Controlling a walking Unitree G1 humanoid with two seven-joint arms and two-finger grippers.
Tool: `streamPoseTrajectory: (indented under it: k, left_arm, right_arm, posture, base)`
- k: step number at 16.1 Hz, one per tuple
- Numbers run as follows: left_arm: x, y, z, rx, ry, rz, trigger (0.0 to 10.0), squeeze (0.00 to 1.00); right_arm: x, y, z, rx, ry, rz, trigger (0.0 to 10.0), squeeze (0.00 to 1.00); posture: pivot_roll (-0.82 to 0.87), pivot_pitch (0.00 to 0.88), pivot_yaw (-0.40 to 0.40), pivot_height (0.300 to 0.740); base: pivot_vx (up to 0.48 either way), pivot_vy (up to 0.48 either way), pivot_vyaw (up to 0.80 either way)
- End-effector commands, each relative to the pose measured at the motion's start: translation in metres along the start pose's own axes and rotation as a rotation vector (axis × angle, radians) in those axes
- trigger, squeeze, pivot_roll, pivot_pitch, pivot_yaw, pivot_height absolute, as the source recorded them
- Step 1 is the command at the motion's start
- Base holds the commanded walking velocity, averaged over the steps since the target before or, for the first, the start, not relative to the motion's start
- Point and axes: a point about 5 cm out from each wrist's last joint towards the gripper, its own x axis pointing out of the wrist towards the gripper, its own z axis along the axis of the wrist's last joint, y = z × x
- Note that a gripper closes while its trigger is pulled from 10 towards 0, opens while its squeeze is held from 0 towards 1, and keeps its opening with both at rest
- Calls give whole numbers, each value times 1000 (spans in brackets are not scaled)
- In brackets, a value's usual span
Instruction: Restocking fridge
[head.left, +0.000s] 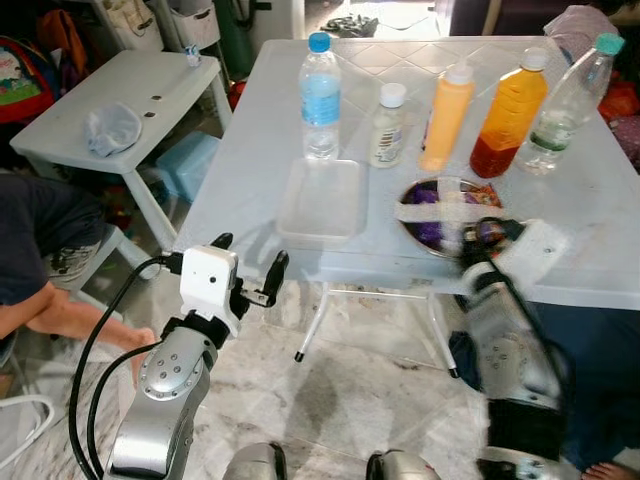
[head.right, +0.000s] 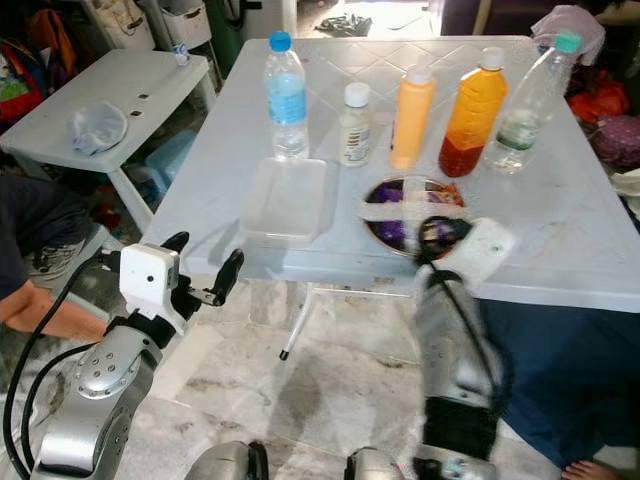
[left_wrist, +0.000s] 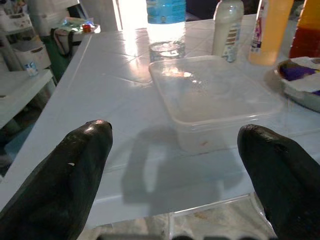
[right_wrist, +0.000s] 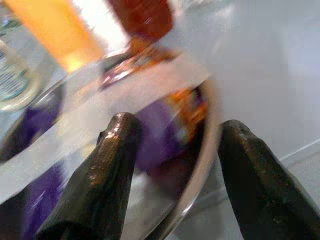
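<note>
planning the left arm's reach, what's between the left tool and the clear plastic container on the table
Only bare white tabletop. In the left wrist view, the open left tool faces the clear square plastic container across the table edge, with just a shadow between them.

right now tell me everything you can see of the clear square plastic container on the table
The clear square plastic container is shallow, with rounded corners, translucent walls and a flat rim. It looks empty apart from faint smears on its bottom. It sits upright and flat on the white tiled table, near the table's front edge, just in front of the blue-capped water bottle and beside the round metal bowl. No lid is on it. The left end effector is open in front of it, above the table edge, not touching it.
</note>
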Motion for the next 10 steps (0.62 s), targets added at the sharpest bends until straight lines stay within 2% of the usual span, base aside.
streamPoseTrajectory:
  k: [1,2,3,6,8,10]
  left_arm:
    - [1,1,2,17,-1,4,10000,0]
    - [1,2,2,18,-1,4,10000,0]
    - [2,2,2,20,-2,4,10000,0]
    - [4,3,3,22,-8,1,10000,0]
    - [4,3,4,22,-10,1,10000,0]
    - [5,3,4,24,-11,-1,10000,0]
  right_arm:
    - [0,-5,2,1,-16,-31,10000,0]
    - [2,-19,9,-26,-38,-87,10000,0]
    - [3,-25,12,-36,-50,-107,10000,0]
    - [3,-33,23,-101,-105,-117,10000,0]
    - [1,-29,26,-100,-120,-94,10000,0]
    - [-5,-15,23,-53,-113,-30,10000,0]
  posture:
    - [75,95,80,740]
    - [73,92,83,740]
    - [73,92,85,740]
    - [70,89,90,740]
    - [70,88,93,740]
    - [70,87,95,740]
  base:
    - [0,0,0]
    - [0,0,0]
    - [0,0,0]
    - [0,0,0]
    - [0,0,0]
    - [0,0,0]
